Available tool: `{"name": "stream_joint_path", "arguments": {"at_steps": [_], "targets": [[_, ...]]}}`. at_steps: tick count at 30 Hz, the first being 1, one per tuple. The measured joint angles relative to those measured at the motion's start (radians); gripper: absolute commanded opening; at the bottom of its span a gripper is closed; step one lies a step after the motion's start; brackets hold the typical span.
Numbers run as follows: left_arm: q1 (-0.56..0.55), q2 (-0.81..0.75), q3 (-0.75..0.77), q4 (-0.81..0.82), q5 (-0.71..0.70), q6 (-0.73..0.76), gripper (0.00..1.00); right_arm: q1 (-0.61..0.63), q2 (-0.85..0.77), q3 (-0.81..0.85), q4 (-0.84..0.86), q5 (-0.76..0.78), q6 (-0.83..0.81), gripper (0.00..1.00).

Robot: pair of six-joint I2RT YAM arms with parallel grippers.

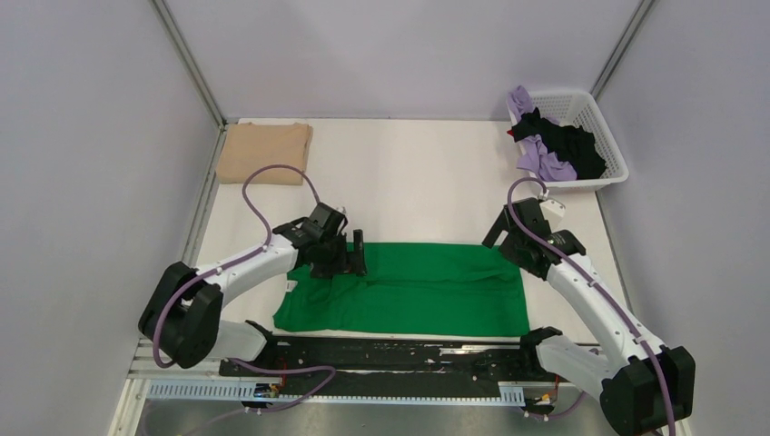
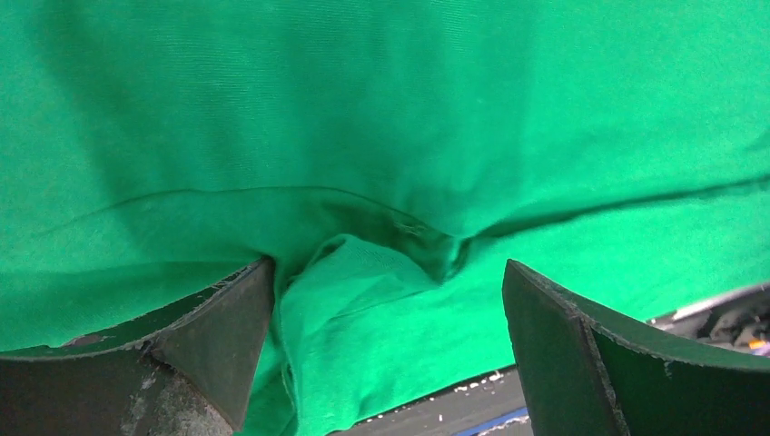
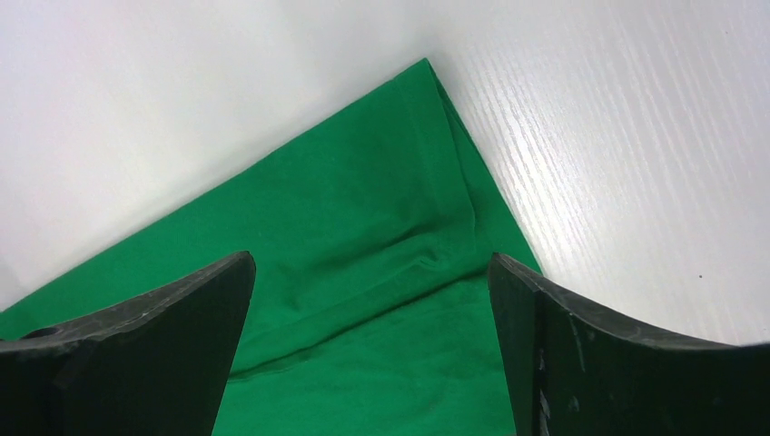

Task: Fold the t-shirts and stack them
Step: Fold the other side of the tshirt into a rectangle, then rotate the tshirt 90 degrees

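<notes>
Overhead view: bright green cotton t-shirt [image 1: 409,291] lies flat as a wide band across the near-centre of the white table [image 1: 418,182], between the two arms. Folded tan t-shirt [image 1: 263,153] sits at the far-left corner, well apart. White plastic lattice basket [image 1: 607,173] at the far right holds a crumpled lilac t-shirt [image 1: 543,163] and a black t-shirt [image 1: 572,141].

Small pale mark at the green shirt's left edge, possibly a label; too small to read.

Left arm reaches forward and inward, left gripper [image 1: 352,257] down over the shirt's left part. Only the left wrist view shows the detail here: fingers apart, left gripper [image 2: 390,336] straddling a raised pucker of green cloth, not closed on it.

Right arm is bent inward, right gripper [image 1: 510,243] over the shirt's far-right corner. The right wrist view shows the right gripper [image 3: 372,345] with fingers spread wide, the hemmed corner and bare table grain between and beyond them.
</notes>
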Motion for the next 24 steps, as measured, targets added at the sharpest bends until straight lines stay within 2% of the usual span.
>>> {"name": "stream_joint_path", "arguments": {"at_steps": [7,12,19,24], "targets": [[-0.123,-0.083,-0.048,0.034,0.116,0.039,1.0,0.0,0.0,-0.003,0.019,0.001,-0.008,1.0],[-0.202,-0.124,-0.066,-0.045,0.124,0.035,1.0,0.0,0.008,-0.003,0.023,0.001,-0.008,1.0],[-0.215,-0.169,-0.044,-0.198,-0.103,-0.024,1.0,0.0,0.015,-0.003,0.034,-0.003,-0.015,1.0],[-0.182,-0.169,-0.007,-0.197,-0.246,-0.082,1.0,0.0,0.016,-0.004,0.062,-0.045,-0.047,1.0]]}}
